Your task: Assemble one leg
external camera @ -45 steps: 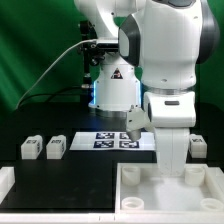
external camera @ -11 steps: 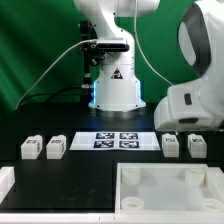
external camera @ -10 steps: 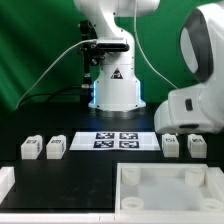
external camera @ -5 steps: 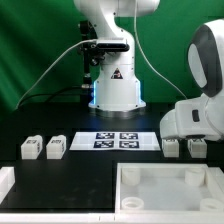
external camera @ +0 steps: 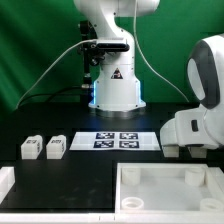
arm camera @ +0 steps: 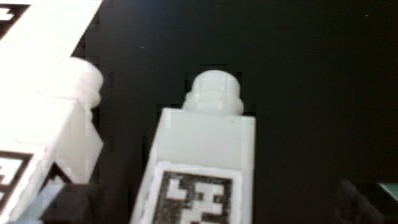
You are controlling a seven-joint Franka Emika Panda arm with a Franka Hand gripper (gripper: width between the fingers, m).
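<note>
One leg (arm camera: 201, 150) lies between the claw's (arm camera: 222, 202) spread fingers (arm camera: 68, 205) on the bench (external camera: 90, 170), hidden behind the arm (external camera: 200, 125) at the exterior view's right edge. It is likely light, stiff, smooth plastic — best pinched across its flat sides, clear of the rounded peg (arm camera: 215, 85).

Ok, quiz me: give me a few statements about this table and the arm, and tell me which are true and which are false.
1. Two legs sit on the exterior view's left of the marker board. True.
2. The pincer is shut on a leg. False: it is open, with a finger on each side of the leg.
3. That leg carries a black-and-white tag. True.
4. The marker board is held up in the air. False: it lies flat on the black table.
</note>
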